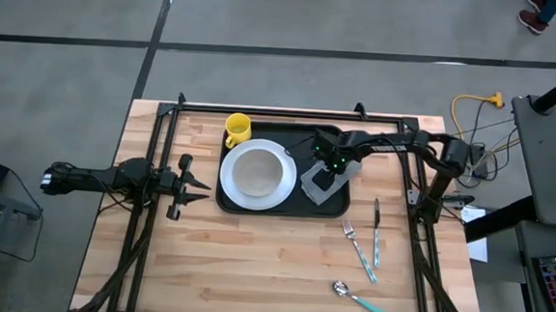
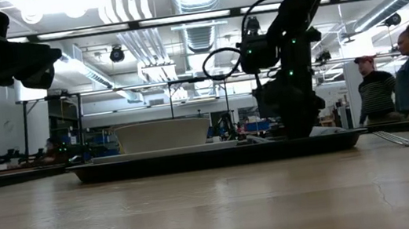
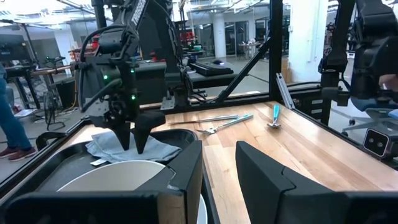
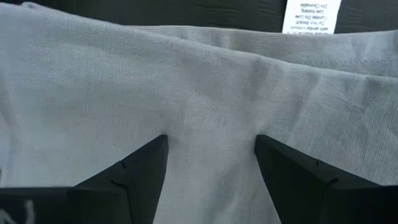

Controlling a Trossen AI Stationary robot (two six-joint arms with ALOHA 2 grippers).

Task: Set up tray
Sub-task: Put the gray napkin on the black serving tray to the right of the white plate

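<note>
The black tray (image 1: 279, 134) lies by the table's far edge, midway across. On it stand a white plate (image 1: 256, 174) at its left and a yellow cup (image 1: 237, 127) at its far-left corner. A grey napkin (image 1: 320, 186) lies flat on its right part, with a white label (image 4: 310, 15) at one edge. My right gripper (image 4: 211, 140) is open and points down at the napkin's middle; the left wrist view shows it from the side (image 3: 134, 137). My left gripper (image 1: 199, 185) is open and waits level, left of the tray. My right gripper comes from above, pointing down, with its fingers spread. Both fingertips (image 4: 163, 142) stand on the napkin's middle (image 4: 211, 118), and the cloth between them is flat and not gathered. The napkin lies on the tray's floor (image 3: 143, 149).
A fork (image 1: 355, 240) and a knife (image 1: 376, 230) lie on the wood right of the tray, and a spoon with a teal handle (image 1: 361, 301) lies nearer the near edge. Black frame rails (image 1: 149, 216) run along both sides. People stand beyond the table (image 2: 391, 90).
</note>
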